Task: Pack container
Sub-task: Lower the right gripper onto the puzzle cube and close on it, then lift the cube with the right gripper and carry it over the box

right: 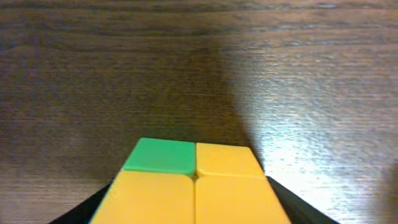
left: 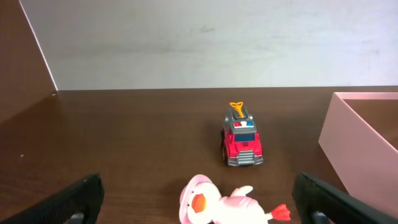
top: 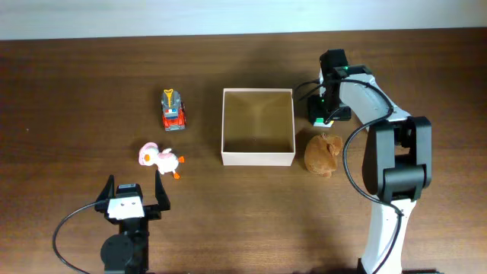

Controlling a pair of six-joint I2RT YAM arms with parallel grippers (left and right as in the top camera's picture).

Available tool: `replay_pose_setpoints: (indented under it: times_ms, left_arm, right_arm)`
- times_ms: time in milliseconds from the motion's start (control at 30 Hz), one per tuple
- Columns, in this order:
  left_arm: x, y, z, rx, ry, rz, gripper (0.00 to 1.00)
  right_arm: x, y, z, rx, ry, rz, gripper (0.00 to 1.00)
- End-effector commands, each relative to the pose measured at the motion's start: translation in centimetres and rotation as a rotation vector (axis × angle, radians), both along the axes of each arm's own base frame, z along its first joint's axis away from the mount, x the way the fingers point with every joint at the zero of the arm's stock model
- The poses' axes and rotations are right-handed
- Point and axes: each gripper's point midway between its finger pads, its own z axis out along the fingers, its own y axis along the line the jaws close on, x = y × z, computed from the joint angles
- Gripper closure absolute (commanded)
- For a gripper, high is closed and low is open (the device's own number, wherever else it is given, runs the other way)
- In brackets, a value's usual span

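The container (top: 257, 158), a square open box with white walls and a tan inside, sits at the table's middle and holds nothing; its wall shows at the right of the left wrist view (left: 357, 130). My right gripper (top: 326, 114) is just right of the box, closing on a yellow and green puzzle cube (right: 193, 180) down at the table. My left gripper (top: 135, 183) is open and empty, near the front edge. A pink duck toy (top: 160, 158) lies just ahead of its jaws (left: 202, 199). A red toy fire truck (top: 173, 109) stands beyond the duck (left: 241, 140).
A brown plush toy (top: 323, 154) lies on the table by the container's front right corner, just in front of my right gripper. The right arm's base stands at the front right.
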Motion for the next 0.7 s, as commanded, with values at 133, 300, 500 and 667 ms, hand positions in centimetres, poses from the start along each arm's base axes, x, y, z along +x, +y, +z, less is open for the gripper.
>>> replay_pose_setpoints:
  times_ms: [133, 300, 500, 667]
  left_arm:
    - [-0.04, 0.38, -0.11, 0.016, 0.0, 0.018, 0.01]
    - [-0.04, 0.38, -0.11, 0.016, 0.0, 0.018, 0.01]
    - [-0.04, 0.38, -0.11, 0.016, 0.0, 0.018, 0.01]
    - [-0.04, 0.38, -0.11, 0.016, 0.0, 0.018, 0.01]
  right_arm:
    - [1.54, -0.53, 0.9, -0.021, -0.038, -0.018, 0.38]
    - [1.4, -0.54, 0.89, -0.022, -0.032, -0.018, 0.45]
    - [1.2, -0.58, 0.85, -0.022, -0.023, -0.018, 0.46]
    - [1.08, -0.57, 0.83, -0.023, -0.018, -0.018, 0.47]
